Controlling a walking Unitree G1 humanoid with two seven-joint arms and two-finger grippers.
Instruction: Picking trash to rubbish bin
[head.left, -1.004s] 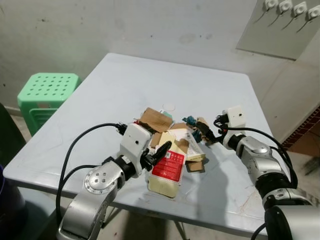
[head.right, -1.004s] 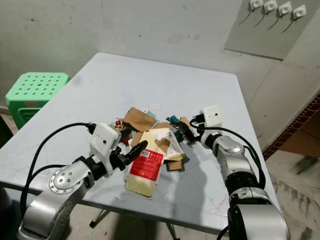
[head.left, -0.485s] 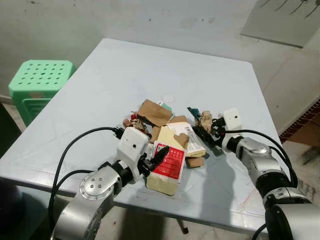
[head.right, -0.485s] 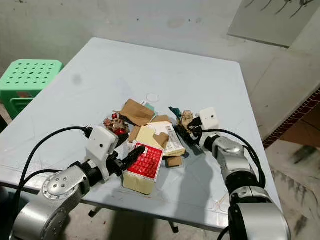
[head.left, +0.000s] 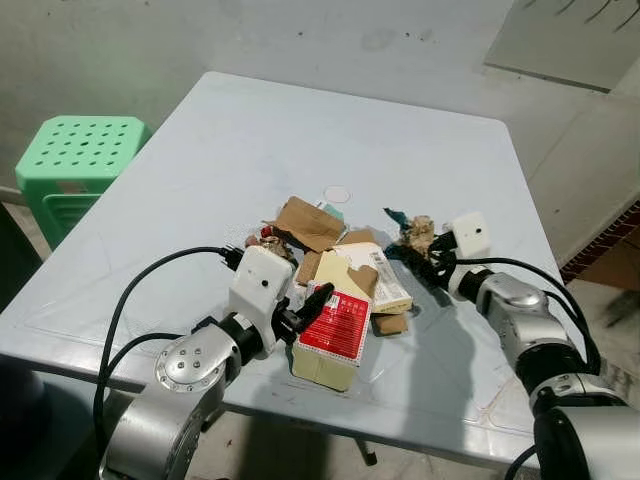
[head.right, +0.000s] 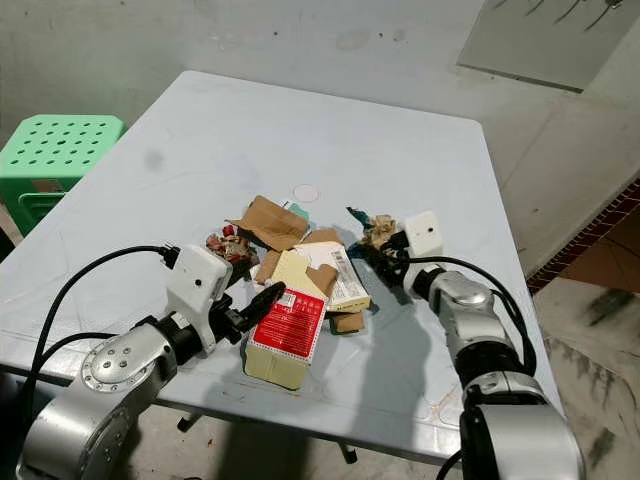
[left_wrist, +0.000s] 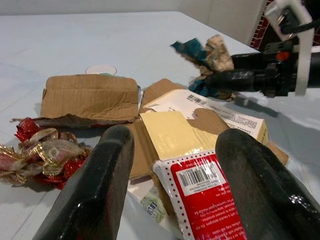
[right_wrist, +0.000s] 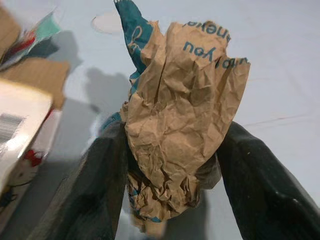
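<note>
Since a second ago your right gripper (right_wrist: 172, 165) has come down a little and holds the crumpled paper (right_wrist: 182, 105) low at the pile's right edge; your left gripper (left_wrist: 172, 165) has barely shifted. The right fingers are closed around the wad's lower half, brown and teal paper bulging out above them, so it is held just above the table (head.left: 250, 130), to the right of the heap. The left fingers stand spread with nothing between them, pointing along the table over the red packet (head.left: 338, 325), which lies beneath the fingers with its long axis running away from you, on top of the yellow box (head.left: 325, 365). The cardboard (head.left: 308, 222) and tinsel (left_wrist: 42, 150) sit further off to the left of that line. So the left arm is the nearer one for the packet; I judge a short move down would put the fingers astride it. No bin can be seen.
</note>
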